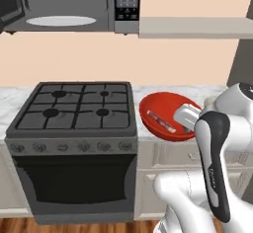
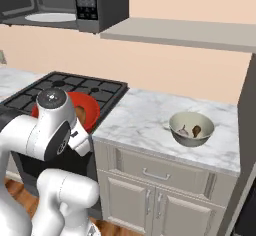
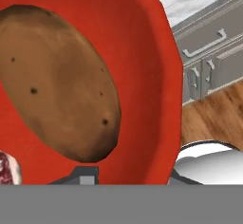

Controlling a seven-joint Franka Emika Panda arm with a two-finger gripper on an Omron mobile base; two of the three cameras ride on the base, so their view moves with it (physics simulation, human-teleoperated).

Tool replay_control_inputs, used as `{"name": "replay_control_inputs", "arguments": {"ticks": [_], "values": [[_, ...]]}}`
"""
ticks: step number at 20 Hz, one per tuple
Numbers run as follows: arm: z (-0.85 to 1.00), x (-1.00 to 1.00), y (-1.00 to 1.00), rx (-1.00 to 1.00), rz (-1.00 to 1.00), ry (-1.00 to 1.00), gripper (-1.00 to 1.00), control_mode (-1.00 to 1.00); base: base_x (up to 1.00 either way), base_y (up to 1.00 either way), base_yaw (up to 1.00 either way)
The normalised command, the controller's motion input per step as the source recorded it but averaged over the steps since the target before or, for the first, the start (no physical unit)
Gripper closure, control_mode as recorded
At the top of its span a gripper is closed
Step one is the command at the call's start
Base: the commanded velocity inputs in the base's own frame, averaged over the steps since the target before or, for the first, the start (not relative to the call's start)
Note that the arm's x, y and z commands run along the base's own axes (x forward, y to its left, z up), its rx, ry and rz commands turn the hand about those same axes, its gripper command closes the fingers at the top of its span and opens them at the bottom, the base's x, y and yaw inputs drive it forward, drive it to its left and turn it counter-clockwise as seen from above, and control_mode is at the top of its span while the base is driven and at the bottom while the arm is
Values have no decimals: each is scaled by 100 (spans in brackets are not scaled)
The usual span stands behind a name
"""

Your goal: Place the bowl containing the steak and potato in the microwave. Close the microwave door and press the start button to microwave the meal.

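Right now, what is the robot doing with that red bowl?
The white robot arm has its pincer at the rim of the red bowl, which it holds tilted in the air, in front of the counter and stove. In the bowl lie a brown potato and a piece of steak. Up above, the microwave is open, its white turntable plate bare. Farther along the counter sits a grey-green bowl with other food bits.
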Motion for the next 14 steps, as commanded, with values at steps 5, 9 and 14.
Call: {"name": "replay_control_inputs", "arguments": {"ticks": [5, 9, 14], "values": [[0, 0, 0, 0, 0, 0, 100, 100, 31, 99, 7], [0, 0, 0, 0, 0, 0, 100, 100, 46, 89, 0], [0, 0, 0, 0, 0, 0, 100, 100, 56, 47, -8]]}}
